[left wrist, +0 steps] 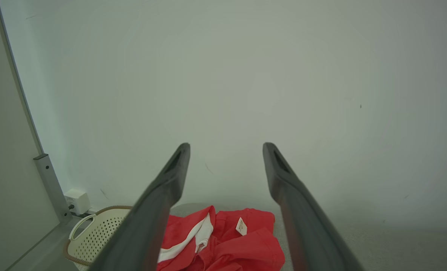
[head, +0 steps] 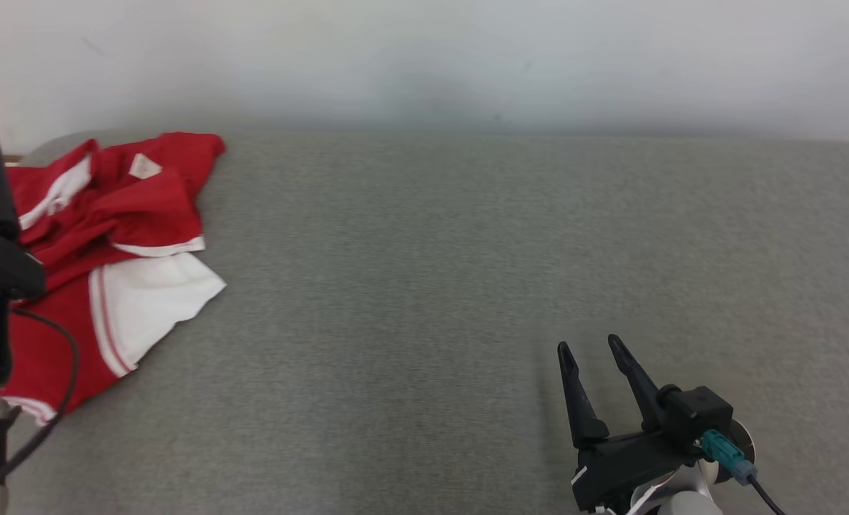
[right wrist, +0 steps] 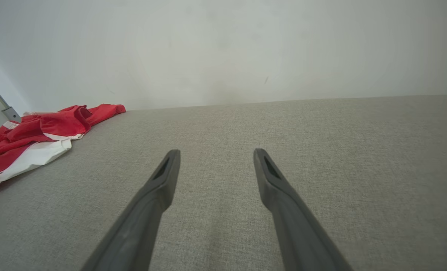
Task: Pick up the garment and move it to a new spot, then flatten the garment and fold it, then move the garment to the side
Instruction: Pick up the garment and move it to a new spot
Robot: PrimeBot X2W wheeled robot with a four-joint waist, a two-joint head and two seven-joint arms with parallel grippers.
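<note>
We see a wide grey surface covered in woven cloth. Its far edge runs straight along a pale wall, and its far left corner is rounded. The whole middle and right part of this surface gives free room to move. Past the left corner, in the left wrist view, stands a white basket with small holes and a brown rim, close to the wall.

The garment lies crumpled at the far left corner of the surface, well apart from the right gripper. It is red with white bands and one big white panel that points toward the middle of the surface. A small white label shows near its far edge. Its folds lie one over another, so we cannot tell its full shape.

The left gripper is at the left border of the head view, in front of the garment. In its wrist view the two fingers stand wide apart and point at the wall, with the red cloth low between them and nothing held. The right gripper is low at the near right, above bare surface. Its fingers are also spread wide and it holds nothing.
</note>
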